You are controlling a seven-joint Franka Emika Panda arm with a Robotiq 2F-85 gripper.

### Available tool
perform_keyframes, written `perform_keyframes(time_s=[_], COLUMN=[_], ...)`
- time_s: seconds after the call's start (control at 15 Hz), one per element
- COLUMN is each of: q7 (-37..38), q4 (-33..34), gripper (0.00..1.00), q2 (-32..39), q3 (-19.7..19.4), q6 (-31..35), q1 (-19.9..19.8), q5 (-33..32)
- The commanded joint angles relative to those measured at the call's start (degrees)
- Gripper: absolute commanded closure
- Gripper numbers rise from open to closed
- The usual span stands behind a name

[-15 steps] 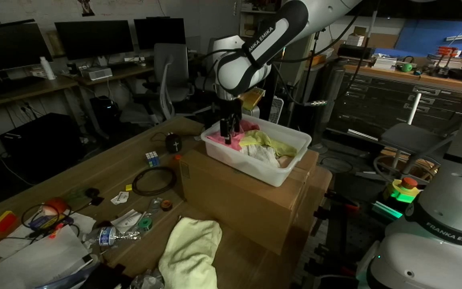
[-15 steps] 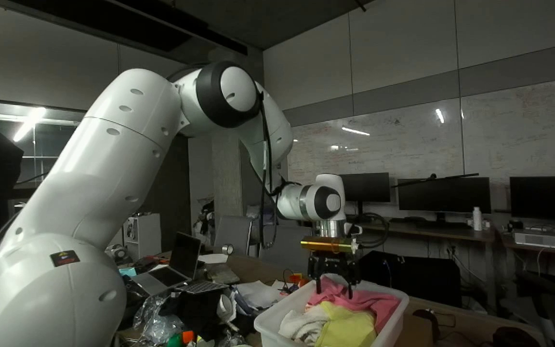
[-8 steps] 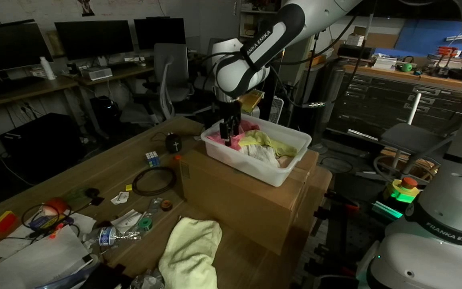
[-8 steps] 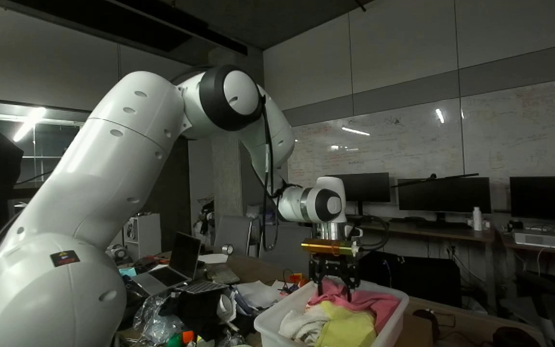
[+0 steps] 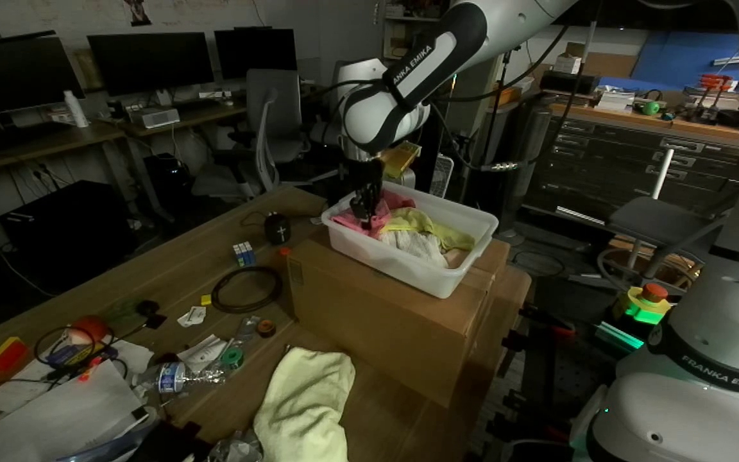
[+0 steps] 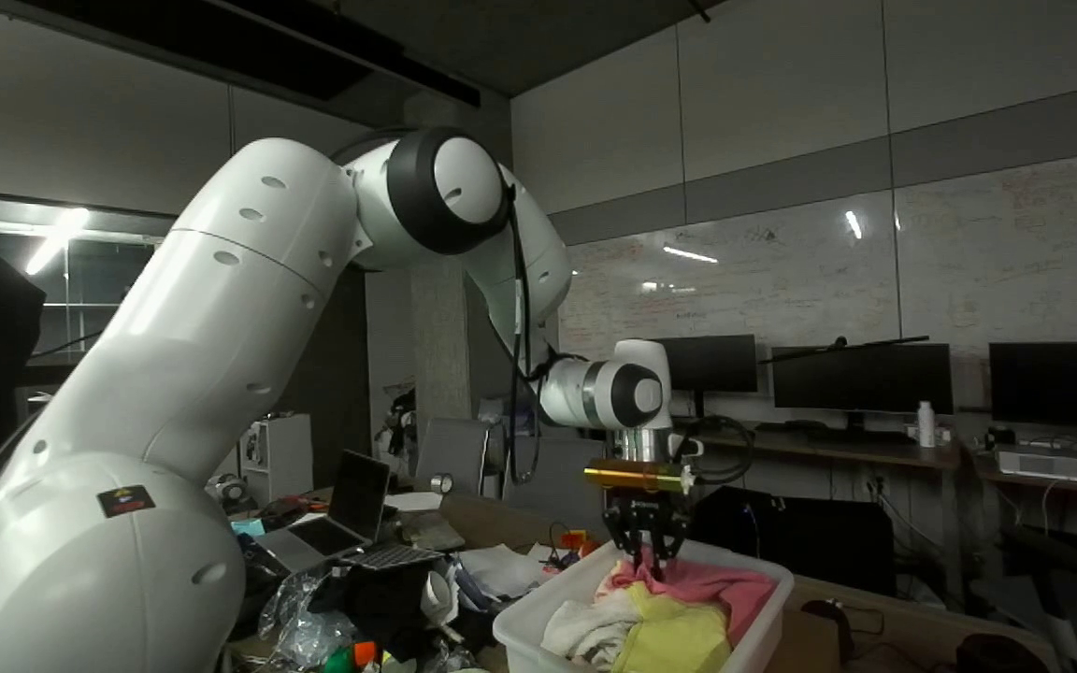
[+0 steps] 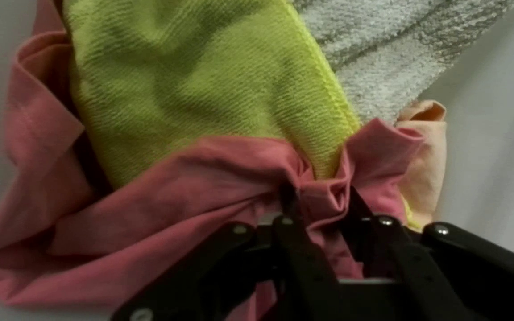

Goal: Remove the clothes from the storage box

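Above the wooden tabletop point(image 5: 183, 269) we see fingers point(image 7: 357, 217), wider apart moments ago, now pinching smooth pink cloth point(image 7: 150, 223), low in the wrist view, against nubbly yellow cloth point(image 7: 212, 80).

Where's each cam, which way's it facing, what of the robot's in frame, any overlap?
Exterior view: close by the arm, about level, looking past it toward the whiteboard; arm large in front, gripper at the box.
Exterior view: above the table, looking down at the box on the carton; base at picture right, arm across the top, gripper mid-frame.
Wrist view: mounted above the gripper, facing into the box at pink cloth, yellow cloth, white cloth; only the gripper shows.
Both exterior views share box, all three cloths, arm, gripper, monitors.
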Motion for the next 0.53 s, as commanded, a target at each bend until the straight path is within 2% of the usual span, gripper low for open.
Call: perform_keyframes(time_s=[0.0, 0.13, 0.47], q7=[-0.5, 0.0, 3.2], q4=[1.1, 0.5, -3.4], gripper=[0.97, 1.00, 0.98], q2=[0.2, -0.6, -6.7], q3=[0.6, 0.5, -0.3], q6=[-0.4, -0.6, 1.0], q1=[-0.7, -0.7, -0.1], q5=[2.1, 2.7, 3.3])
